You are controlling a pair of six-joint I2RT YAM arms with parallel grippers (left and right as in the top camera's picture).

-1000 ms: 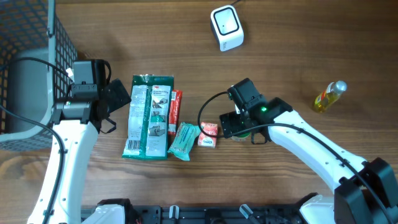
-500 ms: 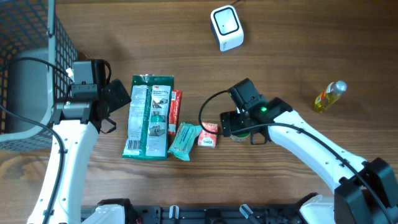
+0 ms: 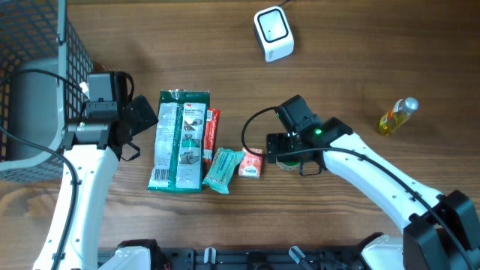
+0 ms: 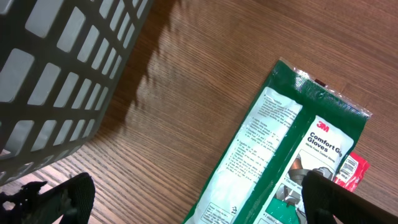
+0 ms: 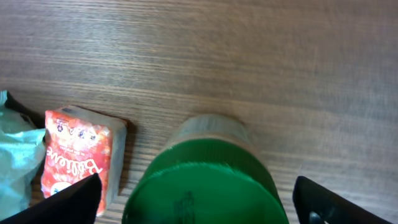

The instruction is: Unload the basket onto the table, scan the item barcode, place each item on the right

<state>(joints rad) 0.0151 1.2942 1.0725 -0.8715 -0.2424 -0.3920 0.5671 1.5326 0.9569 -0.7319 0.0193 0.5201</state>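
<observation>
right pincer (image 5: pixel 196 194) apart, astride green lid (image 5: pixel 205 177) | left pincer (image 4: pixel 196 196) apart | green pack (image 4: pixel 280 155): "3m", "comfort", "gloves"

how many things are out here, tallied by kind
packets: 4 (gloves pack, red pack, teal wrapper, small red pack)
containers: 2 (yellow bottle, green-lidded jar)
scanner: 1
basket: 1
total: 8

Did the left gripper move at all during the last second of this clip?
No. The left gripper sits in the same spot between the wire basket and the green glove pack, with its jaws open as before.
</observation>
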